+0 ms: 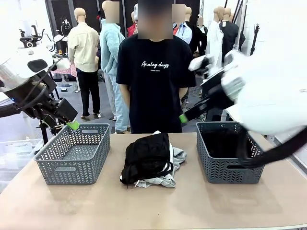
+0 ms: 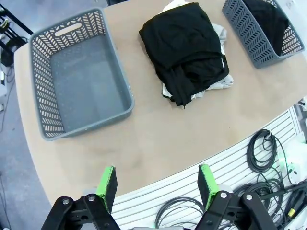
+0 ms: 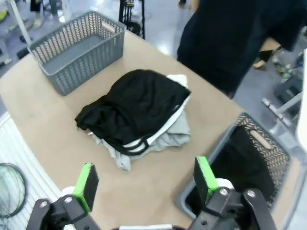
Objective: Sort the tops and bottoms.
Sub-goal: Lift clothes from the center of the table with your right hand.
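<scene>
The clothing pile (image 1: 152,165), a black garment (image 1: 146,155) over a grey garment (image 1: 169,179), lies mid-table (image 1: 144,206) between two baskets, evidently awaiting sorting; the left basket (image 1: 72,168), near the table's left edge, is empty; the right basket (image 1: 229,171), near the right edge, holds a dark item (image 3: 244,160), so one category is judged begun; the left gripper (image 2: 156,179) and right gripper (image 3: 146,182) hover raised, jaws apart, holding nothing.

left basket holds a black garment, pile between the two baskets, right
No: the black garment lies in the right basket, per the left wrist view. The pile does sit between it and the left basket.
</scene>
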`<state>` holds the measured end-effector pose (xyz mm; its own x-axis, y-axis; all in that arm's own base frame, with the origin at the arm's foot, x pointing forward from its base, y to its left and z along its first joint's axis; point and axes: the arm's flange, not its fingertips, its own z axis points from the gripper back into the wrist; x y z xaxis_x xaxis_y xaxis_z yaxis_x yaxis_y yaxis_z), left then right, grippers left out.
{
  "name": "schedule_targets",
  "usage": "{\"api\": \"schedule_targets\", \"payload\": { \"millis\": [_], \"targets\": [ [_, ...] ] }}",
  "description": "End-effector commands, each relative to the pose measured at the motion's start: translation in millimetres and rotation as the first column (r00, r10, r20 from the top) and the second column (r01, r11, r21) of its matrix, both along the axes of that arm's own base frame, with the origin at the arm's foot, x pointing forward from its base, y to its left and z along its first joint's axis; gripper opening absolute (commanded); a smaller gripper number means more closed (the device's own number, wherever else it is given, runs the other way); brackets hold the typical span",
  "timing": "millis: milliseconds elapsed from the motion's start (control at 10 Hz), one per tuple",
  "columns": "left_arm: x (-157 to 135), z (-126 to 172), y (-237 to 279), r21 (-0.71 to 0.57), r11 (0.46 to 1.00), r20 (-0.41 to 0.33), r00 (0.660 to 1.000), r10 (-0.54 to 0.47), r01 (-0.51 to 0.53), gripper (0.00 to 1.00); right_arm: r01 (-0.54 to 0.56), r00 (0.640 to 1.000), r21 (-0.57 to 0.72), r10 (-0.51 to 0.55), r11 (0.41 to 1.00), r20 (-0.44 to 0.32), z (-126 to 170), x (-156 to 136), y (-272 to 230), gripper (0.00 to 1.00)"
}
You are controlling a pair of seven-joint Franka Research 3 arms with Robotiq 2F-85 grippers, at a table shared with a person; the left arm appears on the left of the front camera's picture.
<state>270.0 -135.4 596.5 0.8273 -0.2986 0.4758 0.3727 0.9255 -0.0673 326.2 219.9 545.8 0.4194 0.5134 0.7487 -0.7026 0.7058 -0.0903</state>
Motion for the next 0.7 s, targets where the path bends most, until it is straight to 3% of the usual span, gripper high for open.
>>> {"api": "schedule_targets", "payload": {
  "millis": [0,200,500,600],
  "targets": [
    [-1.3,0.7,1.5,-0.002,1.0,-0.007,1.0,-0.004,0.004,0.87,-0.036,0.998,0.007,0.036,0.999,-0.042,-23.6,48.7,43.7,1.0],
    [-1.3,0.7,1.5,-0.002,1.0,-0.007,1.0,-0.004,0.004,0.87,-0.036,0.999,-0.075,0.033,0.997,-0.044,-69.3,63.5,72.2,1.0],
    [-1.3,0.7,1.5,-0.002,1.0,-0.007,1.0,-0.004,0.004,0.87,-0.013,0.996,-0.064,0.008,0.998,-0.09,-73.1,65.0,67.9,1.0],
    [-1.3,0.7,1.5,-0.002,1.0,-0.007,1.0,-0.004,0.004,0.87,-0.031,0.996,-0.085,0.024,0.996,-0.08,-91.4,65.3,79.4,1.0]
  ]
}}
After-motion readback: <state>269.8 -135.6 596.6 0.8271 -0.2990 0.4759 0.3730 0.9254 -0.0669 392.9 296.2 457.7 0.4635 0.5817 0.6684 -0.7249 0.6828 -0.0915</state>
